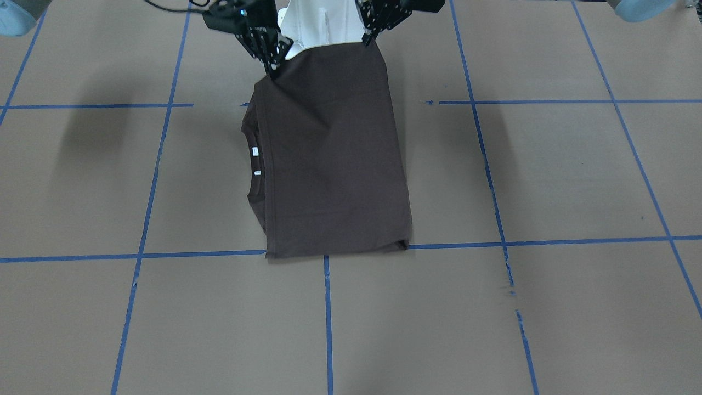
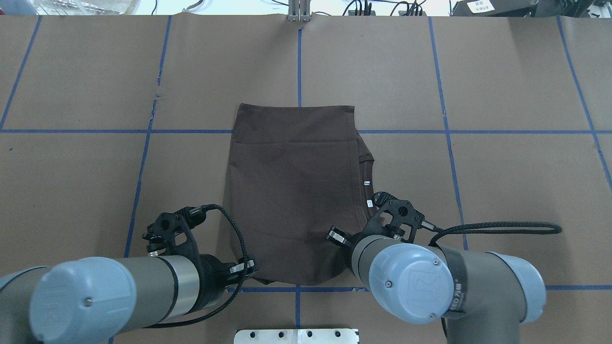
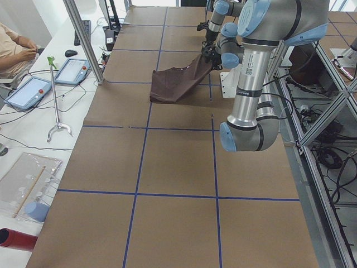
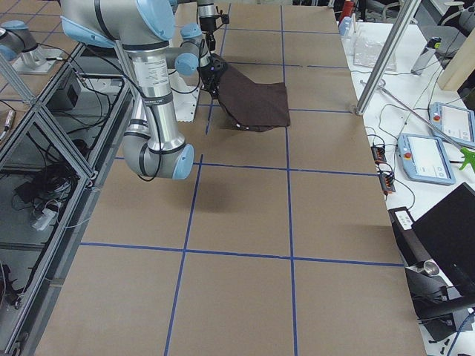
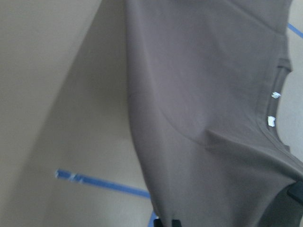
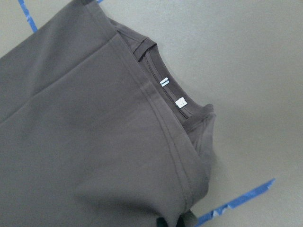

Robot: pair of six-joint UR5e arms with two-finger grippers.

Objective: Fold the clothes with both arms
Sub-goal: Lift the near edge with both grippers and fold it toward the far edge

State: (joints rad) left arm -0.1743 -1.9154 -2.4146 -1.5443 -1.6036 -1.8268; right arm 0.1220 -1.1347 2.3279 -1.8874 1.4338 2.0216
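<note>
The dark brown T-shirt (image 1: 329,153) lies folded into a rectangle mid-table, its collar with white neck labels (image 1: 255,162) peeking out on the robot's right side. The edge nearest the robot is lifted off the table and slopes down to the far edge, which rests on a blue tape line. My left gripper (image 1: 366,38) is shut on one corner of that lifted edge and my right gripper (image 1: 272,70) on the other. From overhead, both wrists hang over the shirt's near hem (image 2: 291,279). The fabric (image 5: 203,94) fills the left wrist view, and the right wrist view shows the collar (image 6: 173,97).
The white base pedestal (image 1: 323,22) stands just behind the lifted edge. Blue tape lines (image 2: 449,131) grid the brown table. Beside the table's far side is a bench with control tablets (image 3: 28,92), cables and a seated person's arm (image 3: 14,47).
</note>
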